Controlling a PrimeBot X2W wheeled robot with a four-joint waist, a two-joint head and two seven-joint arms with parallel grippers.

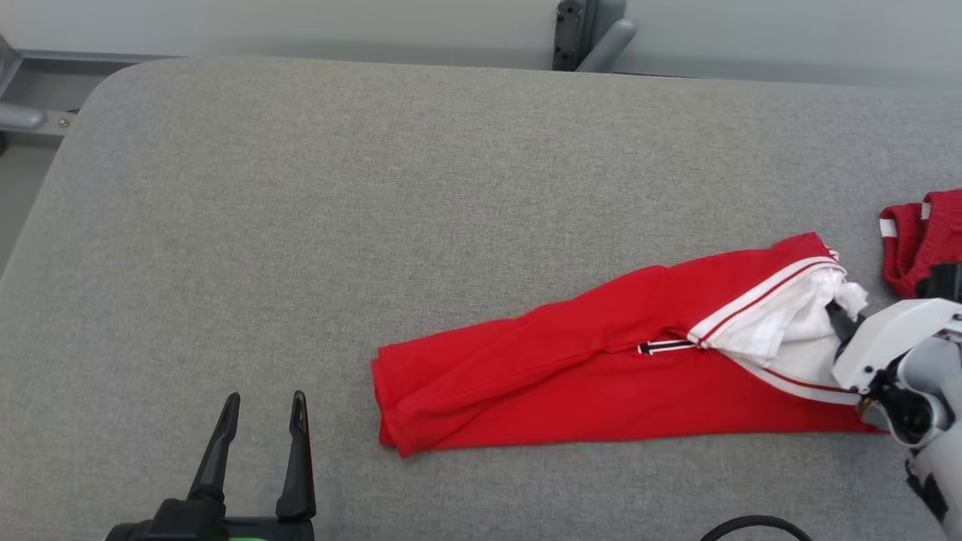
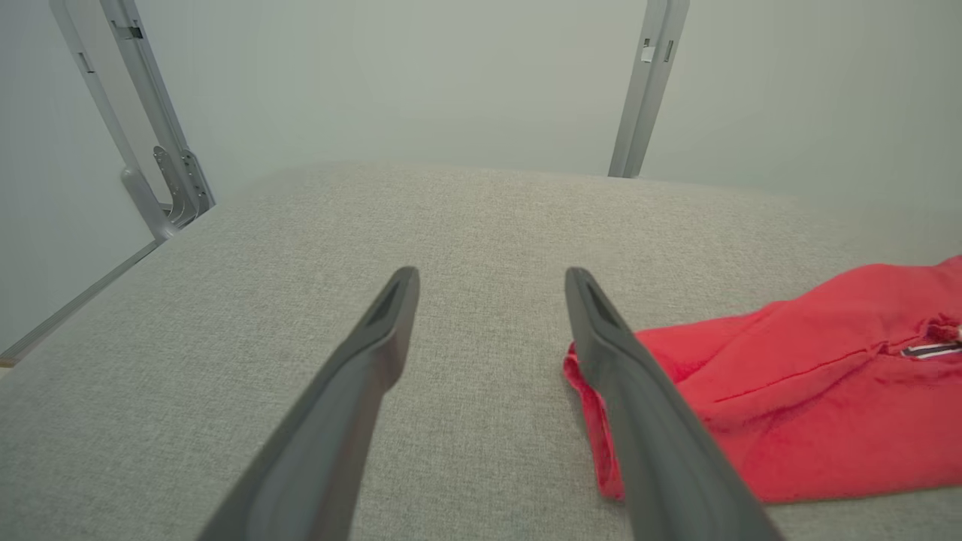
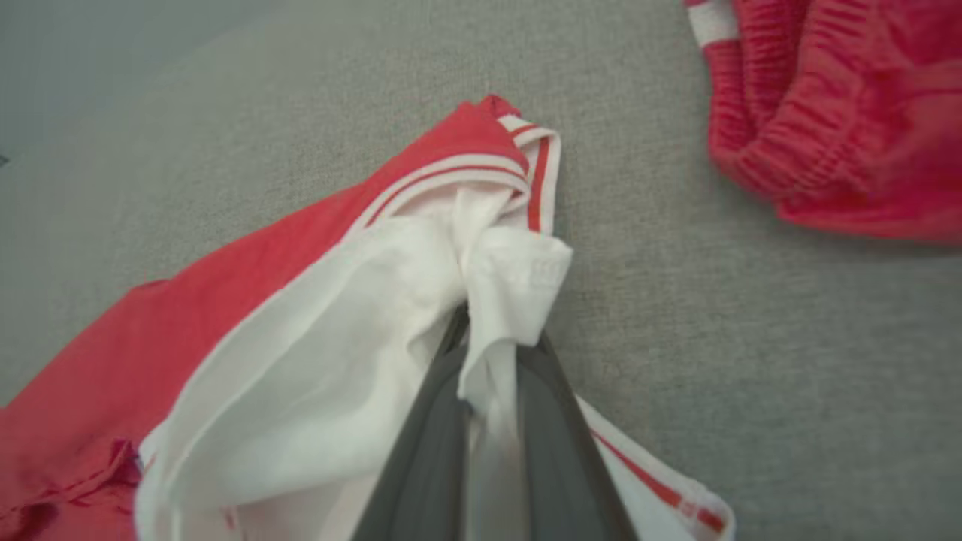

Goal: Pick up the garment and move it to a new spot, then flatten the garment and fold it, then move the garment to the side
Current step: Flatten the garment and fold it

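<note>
In the head view, your garment (image 1: 571, 376) lies stretched across the right half of the grey table (image 1: 301, 225). Your left gripper (image 1: 266, 396) is at the lower left, fingers spread and clear of the cloth, and your right gripper (image 1: 836, 314) is at the garment's white-lined end, near a second red garment (image 1: 921, 237). Your left wrist view shows both fingers wide apart over bare table, with the garment's folded red end just beside one of them. In your right wrist view the fingers are pressed together on a fold of the white lining.
</note>
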